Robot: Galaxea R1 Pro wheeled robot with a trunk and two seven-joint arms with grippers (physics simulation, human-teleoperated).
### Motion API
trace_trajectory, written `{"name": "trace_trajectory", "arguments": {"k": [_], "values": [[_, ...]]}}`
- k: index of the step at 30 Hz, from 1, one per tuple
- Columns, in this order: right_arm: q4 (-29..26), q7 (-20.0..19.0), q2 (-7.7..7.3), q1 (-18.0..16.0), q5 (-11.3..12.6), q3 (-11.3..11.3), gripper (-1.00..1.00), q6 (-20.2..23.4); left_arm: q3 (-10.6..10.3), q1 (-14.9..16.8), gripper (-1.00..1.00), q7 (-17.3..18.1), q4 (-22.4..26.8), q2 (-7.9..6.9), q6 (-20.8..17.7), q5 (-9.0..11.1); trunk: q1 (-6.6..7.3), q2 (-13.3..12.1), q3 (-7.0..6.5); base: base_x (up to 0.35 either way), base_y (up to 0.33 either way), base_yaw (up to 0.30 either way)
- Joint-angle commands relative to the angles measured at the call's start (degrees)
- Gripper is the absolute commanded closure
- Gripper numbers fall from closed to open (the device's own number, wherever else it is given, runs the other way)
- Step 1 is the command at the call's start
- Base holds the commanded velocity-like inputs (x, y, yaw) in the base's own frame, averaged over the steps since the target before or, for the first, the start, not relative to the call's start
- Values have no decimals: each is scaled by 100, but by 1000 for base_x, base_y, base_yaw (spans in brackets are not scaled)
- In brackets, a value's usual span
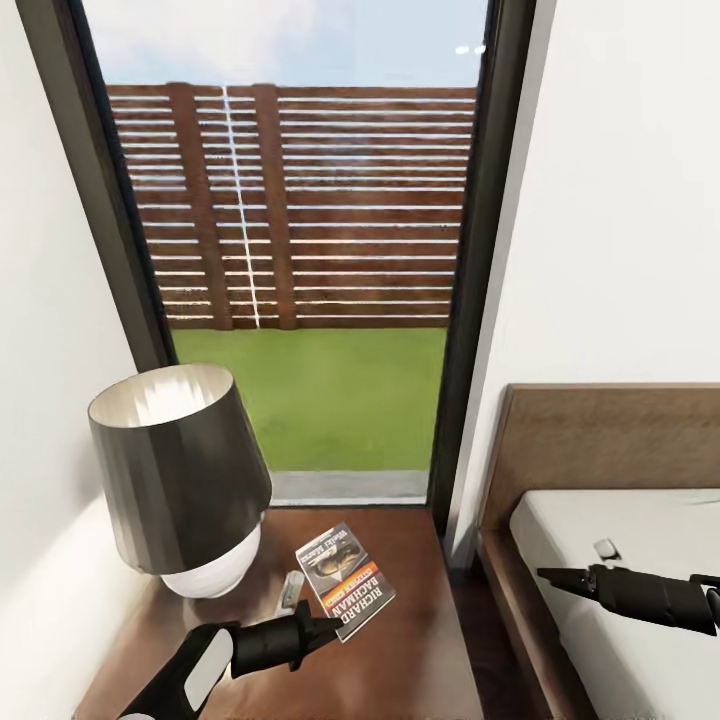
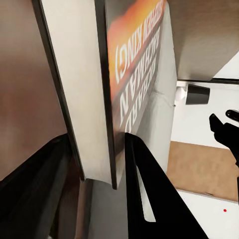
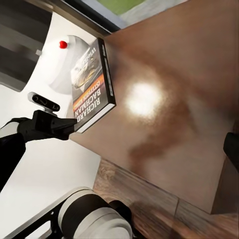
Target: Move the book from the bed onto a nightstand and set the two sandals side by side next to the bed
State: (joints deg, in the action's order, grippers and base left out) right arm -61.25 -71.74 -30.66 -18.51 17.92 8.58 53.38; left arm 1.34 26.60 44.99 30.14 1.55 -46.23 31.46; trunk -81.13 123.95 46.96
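Observation:
The book [image 1: 345,580], a thick hardcover with a dark pictured cover and an orange band, hangs tilted low over the dark reddish-brown nightstand [image 1: 430,630]. My left gripper [image 1: 325,630] is shut on its near edge. In the left wrist view the book [image 2: 134,74] stands edge-on between the two black fingers [image 2: 149,199]. The right wrist view shows the book [image 3: 92,87] from above with the left gripper [image 3: 69,127] at its corner. My right gripper [image 1: 545,575] hovers open over the bed's pale mattress [image 1: 620,520], holding nothing. The sandals are out of view.
A table lamp [image 1: 180,480] with a dark shade and white base takes up the nightstand's left half. Behind stands a tall dark-framed window [image 1: 320,250]. The bed's brown headboard [image 1: 610,430] and frame border the nightstand on the right, with a narrow strip of floor [image 3: 149,199] between.

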Motion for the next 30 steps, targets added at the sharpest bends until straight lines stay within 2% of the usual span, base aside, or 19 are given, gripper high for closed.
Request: {"name": "trace_trajectory", "arguments": {"k": [1, 6, 11, 25, 30], "values": [[1, -7, -1, -3, 13, 2, -100, 32, 15, 3, 100, 12, 1, 3, -35, 18, -22, 44, 24, 0, 0, 0], [0, -7, -1, -3, 10, -2, -100, 34, 15, 3, 100, 10, 1, 3, -35, 18, -131, 245, 114, 0, 0, 0], [-1, -7, -1, -3, 10, 0, -100, 32, 15, 3, 100, 15, 1, 3, -35, 18, -131, 245, 114, 0, 0, 0], [-1, -7, -1, -3, 10, -4, -100, 32, 15, 3, 100, 10, 1, 3, -35, 18, -439, 806, 365, 0, 0, 0], [-1, -7, -1, -3, 10, -1, -100, 32, 15, 3, 100, 15, 1, 3, -35, 18, -439, 806, 365, 0, 0, 0]]}}
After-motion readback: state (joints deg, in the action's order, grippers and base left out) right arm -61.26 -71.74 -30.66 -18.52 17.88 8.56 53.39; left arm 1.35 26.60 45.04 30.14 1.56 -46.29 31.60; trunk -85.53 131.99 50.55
